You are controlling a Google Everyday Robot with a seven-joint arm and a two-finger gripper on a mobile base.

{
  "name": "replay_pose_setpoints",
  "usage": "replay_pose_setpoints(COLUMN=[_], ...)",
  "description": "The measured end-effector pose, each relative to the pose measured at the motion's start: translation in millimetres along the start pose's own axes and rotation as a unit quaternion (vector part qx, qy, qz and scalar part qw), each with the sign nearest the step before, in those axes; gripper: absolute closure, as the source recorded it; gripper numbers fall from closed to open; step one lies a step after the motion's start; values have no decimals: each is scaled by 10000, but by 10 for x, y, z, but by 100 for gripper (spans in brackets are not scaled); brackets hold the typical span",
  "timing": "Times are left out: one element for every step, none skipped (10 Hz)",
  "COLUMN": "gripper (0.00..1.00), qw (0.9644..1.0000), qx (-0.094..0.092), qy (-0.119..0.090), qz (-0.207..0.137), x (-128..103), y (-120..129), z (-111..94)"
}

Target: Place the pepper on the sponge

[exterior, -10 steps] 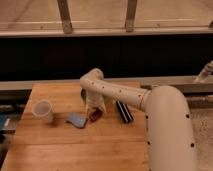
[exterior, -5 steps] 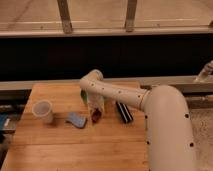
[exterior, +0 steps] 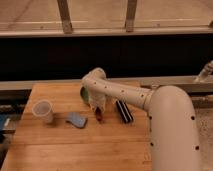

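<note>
Presently, the gripper (exterior: 98, 110) is down at the surface of the wooden table (exterior: 60, 150), near the middle of the board and slightly toward the far side. Its fingers are drawn together, closed on the pepper (exterior: 99, 118). The pepper shows as a small dark red shape at the fingertips, its lower end pointing toward the near edge of the table. Whether it rests on the wood or is just clear of it cannot be told.

The sponge (exterior: 76, 119) lies flat on the table just to the left of the gripper as seen by the camera. It is a light blue-grey pad, close to the pepper but not touching it, and nothing lies on it.

On the opposite side of the gripper, a black bar (exterior: 124, 111) with light stripes lies on the wood, angled, near the pepper but apart from it. Directly behind the gripper, a green bowl (exterior: 84, 93) is largely hidden by the wrist; only its left rim shows. Further left, well apart from the sponge, a translucent white cup (exterior: 43, 111) stands upright.

The white arm (exterior: 125, 92) reaches in from the lower right of the view and bends at a rounded joint above the bowl before dropping to the gripper.
</note>
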Motion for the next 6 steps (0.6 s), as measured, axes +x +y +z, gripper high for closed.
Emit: replay_pose_setpoints(gripper=[100,100,100,100,100,100], qw=[9999,9996,9992,9984,9974,9966], qx=[-20,-52,-80,-140,-238,-320], qy=[-111,-285,-389,-554,-666,-737], qz=[22,31,29,-9,-97,-193], x=[-43,-85,-103,-107,-96,-67], y=[-65,-151,-179,-220,-222,-212], z=[-133,-353,-468,-669,-799,-874])
